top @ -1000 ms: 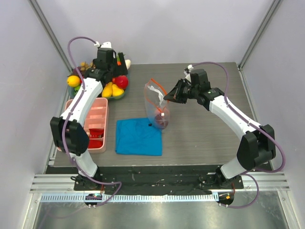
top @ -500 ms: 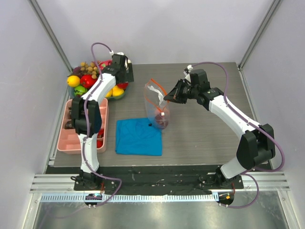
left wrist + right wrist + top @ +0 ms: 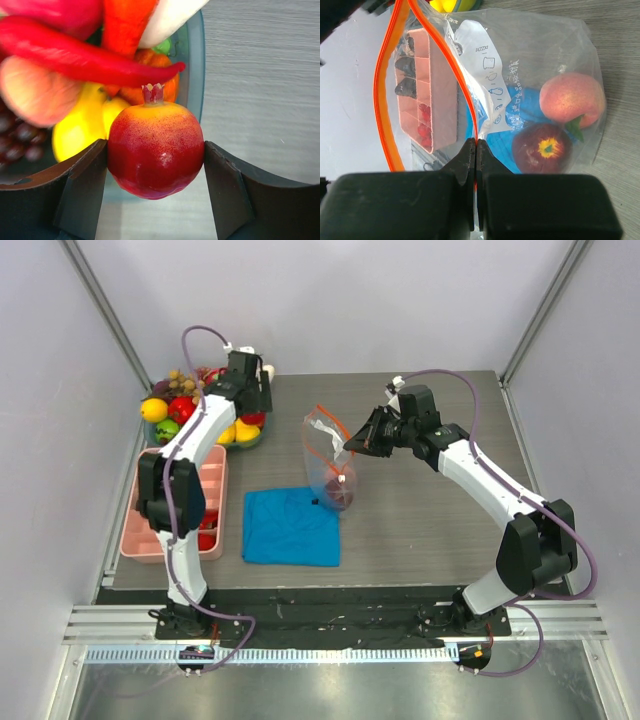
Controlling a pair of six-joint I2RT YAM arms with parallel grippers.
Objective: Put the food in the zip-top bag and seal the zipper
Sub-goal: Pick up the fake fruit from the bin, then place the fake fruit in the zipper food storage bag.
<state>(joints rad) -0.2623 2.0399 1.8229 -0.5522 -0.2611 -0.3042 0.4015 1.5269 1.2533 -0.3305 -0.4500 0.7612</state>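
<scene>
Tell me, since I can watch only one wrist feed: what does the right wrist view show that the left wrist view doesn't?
Only the right wrist view: the right gripper shut on the mouth edge of the zip-top bag, its zipper gaping open, a peach and a dark red fruit inside.
Only the left wrist view: the left gripper closed against both sides of a red pomegranate at the rim of the bowl of toy food.
Both: the grey table.

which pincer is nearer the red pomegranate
Left. The left pincer clasps the pomegranate on both sides; the right pincer is well away, shut on the zipper.
</scene>
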